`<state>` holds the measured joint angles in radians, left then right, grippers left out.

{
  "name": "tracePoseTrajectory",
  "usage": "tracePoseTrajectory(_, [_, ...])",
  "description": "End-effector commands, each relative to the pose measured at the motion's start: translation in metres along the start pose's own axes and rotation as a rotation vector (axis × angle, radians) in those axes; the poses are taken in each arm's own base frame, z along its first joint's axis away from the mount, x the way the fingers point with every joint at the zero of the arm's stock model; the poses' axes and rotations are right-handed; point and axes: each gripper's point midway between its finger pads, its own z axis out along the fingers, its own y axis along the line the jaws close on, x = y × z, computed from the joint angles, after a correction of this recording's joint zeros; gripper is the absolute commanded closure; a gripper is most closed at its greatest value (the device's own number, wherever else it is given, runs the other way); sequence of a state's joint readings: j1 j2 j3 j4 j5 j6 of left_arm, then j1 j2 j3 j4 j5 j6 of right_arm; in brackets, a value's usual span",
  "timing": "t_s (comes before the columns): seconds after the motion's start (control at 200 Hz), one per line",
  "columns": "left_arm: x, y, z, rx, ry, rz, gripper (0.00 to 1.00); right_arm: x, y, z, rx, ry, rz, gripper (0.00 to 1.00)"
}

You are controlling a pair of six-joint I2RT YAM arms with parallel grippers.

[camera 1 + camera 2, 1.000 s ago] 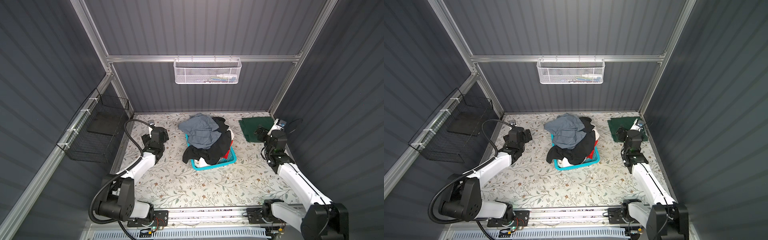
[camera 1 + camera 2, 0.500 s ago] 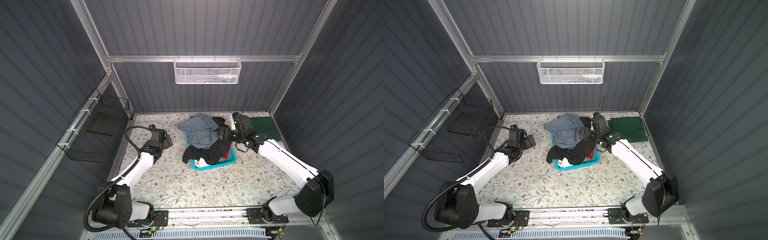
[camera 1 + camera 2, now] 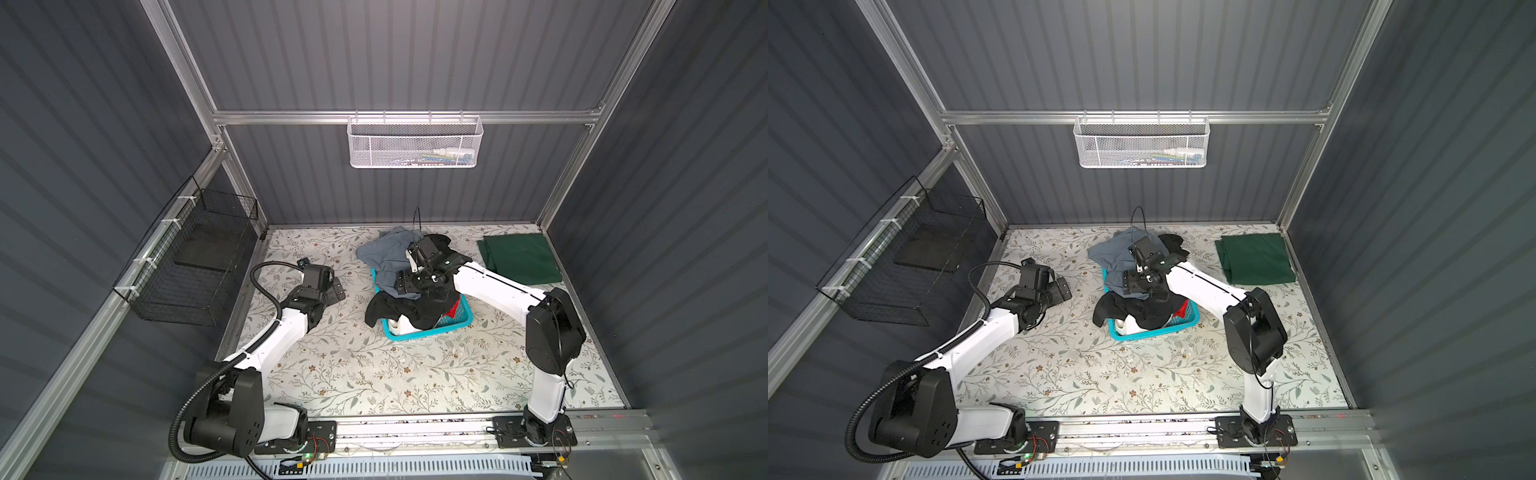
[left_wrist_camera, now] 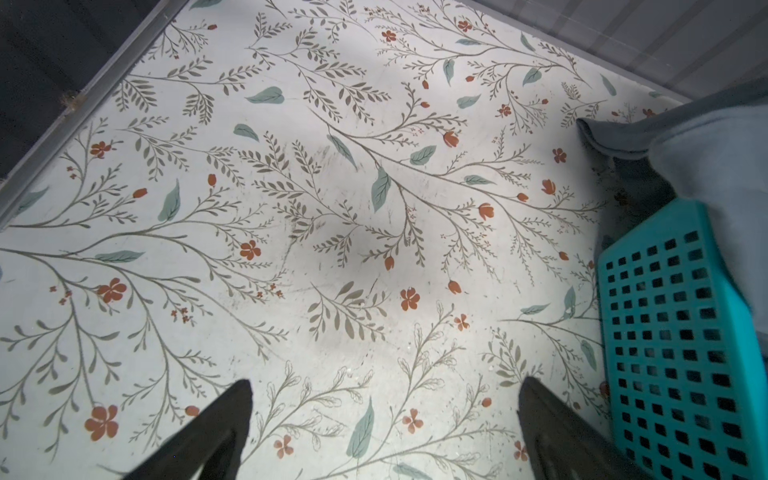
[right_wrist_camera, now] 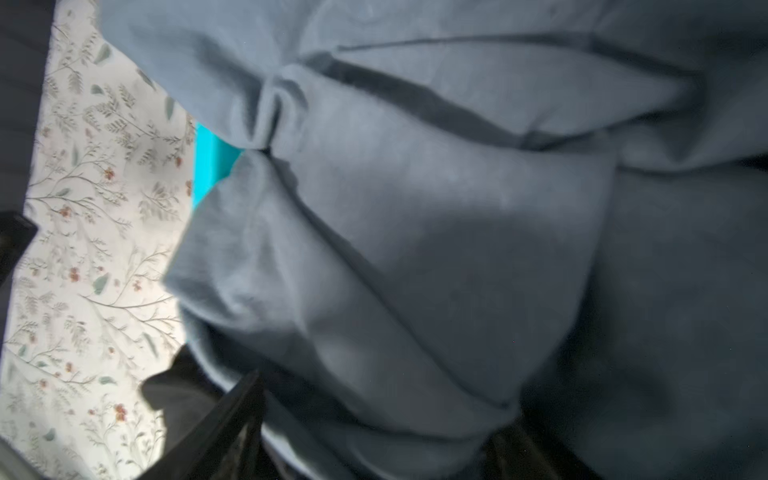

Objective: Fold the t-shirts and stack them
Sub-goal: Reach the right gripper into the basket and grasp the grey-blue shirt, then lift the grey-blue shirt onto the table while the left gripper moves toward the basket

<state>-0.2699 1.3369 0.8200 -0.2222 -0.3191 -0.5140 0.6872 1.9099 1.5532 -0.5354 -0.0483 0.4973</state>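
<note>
A turquoise basket [image 3: 436, 332] [image 3: 1154, 332] in the middle of the table holds a heap of t-shirts. On top lies the slate blue-grey one [image 3: 384, 255] [image 3: 1113, 255], spilling over the far rim. A black one [image 3: 399, 311] hangs over the front, with white [image 3: 405, 324] and red [image 3: 453, 309] showing under it. A dark green one [image 3: 519, 257] [image 3: 1256, 259] lies folded flat at the far right. My right gripper [image 3: 405, 282] [image 3: 1131, 284] [image 5: 378, 407] is down on the heap, open, with a fold of the blue-grey cloth [image 5: 415, 208] between its jaws. My left gripper [image 3: 334, 291] [image 3: 1059, 289] [image 4: 384, 386] stands open and empty over bare table, left of the basket [image 4: 673, 332].
The table [image 3: 374, 374] has a floral cover. A black wire basket [image 3: 199, 266] hangs on the left wall. A white mesh basket [image 3: 415, 141] hangs on the back rail. Walls close in on three sides.
My right arm has swung from beside the green shirt across to the basket and come down on the blue-grey shirt, its jaws narrowing a little. My left gripper has shifted slightly toward the basket.
</note>
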Motion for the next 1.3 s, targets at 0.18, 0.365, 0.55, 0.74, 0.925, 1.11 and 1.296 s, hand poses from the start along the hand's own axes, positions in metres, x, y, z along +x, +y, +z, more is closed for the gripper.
tracePoseTrajectory(0.18, [0.004, -0.005, -0.006, 0.043, 0.003, -0.018, 0.0, -0.013, -0.015, 0.024, 0.119, 0.018, -0.079, 0.41])
tracePoseTrajectory(0.365, [0.006, -0.006, -0.005, 0.049, 0.007, 0.002, 0.0, -0.04, 0.011, 0.004, 0.039, -0.021, -0.13, 0.97])
tracePoseTrajectory(0.55, [0.003, -0.012, -0.009, 0.083, 0.006, 0.004, 0.0, -0.096, 0.032, -0.078, 0.027, -0.232, -0.185, 1.0])
tracePoseTrajectory(0.74, [-0.001, -0.029, -0.016, 0.173, 0.009, 0.004, 0.0, -0.133, 0.018, -0.192, 0.148, -0.51, -0.196, 1.0])
tracePoseTrajectory(0.925, [-0.008, -0.056, -0.018, 0.293, 0.032, 0.006, 0.0, -0.13, -0.03, -0.297, 0.341, -0.758, -0.125, 1.0])
tracePoseTrajectory(1.11, [-0.011, -0.092, -0.019, 0.36, 0.069, 0.068, 0.0, -0.084, -0.11, -0.386, 0.574, -0.909, 0.045, 1.0])
tracePoseTrajectory(1.296, [-0.009, -0.112, -0.012, 0.348, 0.072, 0.14, 0.0, -0.017, -0.178, -0.455, 0.698, -1.031, 0.275, 1.0])
